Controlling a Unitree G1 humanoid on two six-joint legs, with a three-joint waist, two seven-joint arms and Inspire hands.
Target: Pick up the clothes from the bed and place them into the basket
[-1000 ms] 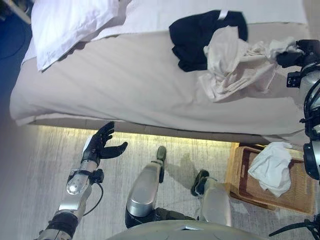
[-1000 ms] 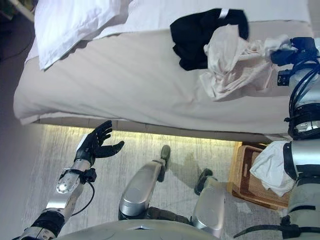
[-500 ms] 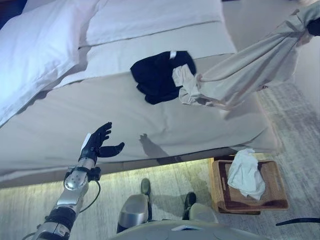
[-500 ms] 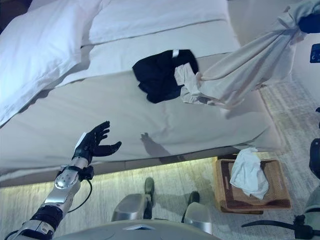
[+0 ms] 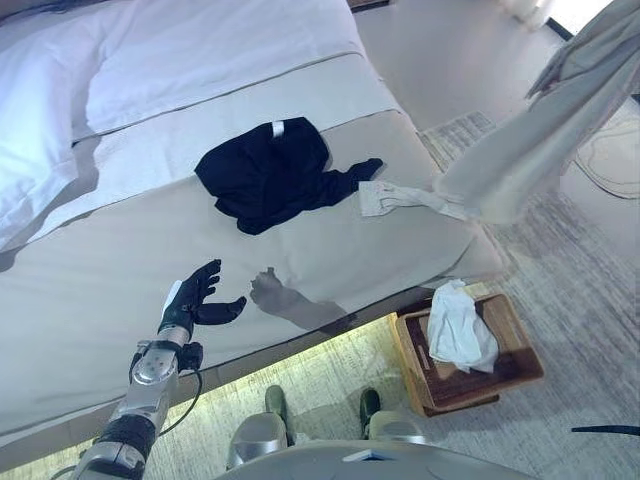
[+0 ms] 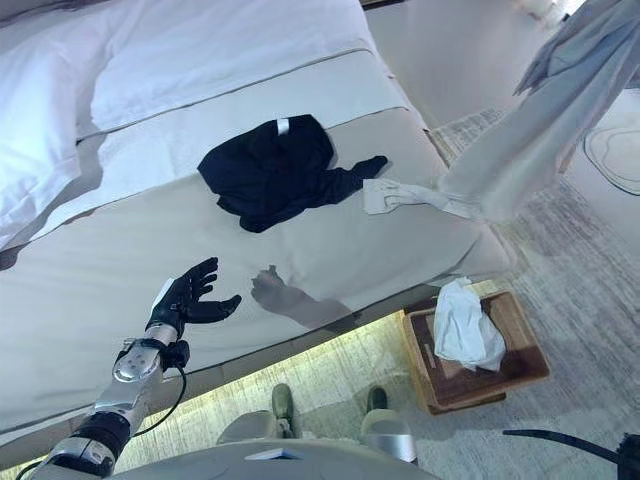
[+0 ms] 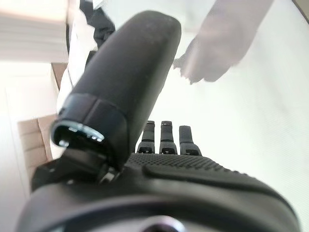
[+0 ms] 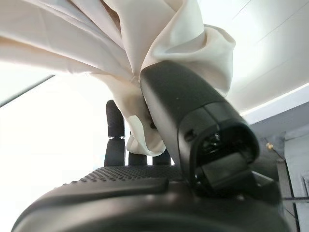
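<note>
My right hand (image 8: 145, 203) is shut on a beige garment (image 5: 540, 150), pinching it between thumb and fingers. The garment hangs stretched from the upper right of the eye views, past the bed's corner, and its trailing end (image 5: 395, 197) still rests on the bed. A black garment (image 5: 265, 175) lies crumpled on the bed's beige cover. A brown woven basket (image 5: 515, 340) stands on the floor by the bed's corner with a white cloth (image 5: 457, 325) in it. My left hand (image 5: 195, 300) is open and empty over the bed's near edge, and it also shows in the left wrist view (image 7: 169, 193).
The bed (image 5: 100, 290) spans the left and middle, with white pillows (image 5: 40, 150) and a white sheet at its head. Grey patterned floor lies in front of the bed and around the basket.
The camera view has shifted. My right hand has raised the beige garment up and to the right, off the black garment, leaving only its tail on the bed. The left hand has moved sideways.
</note>
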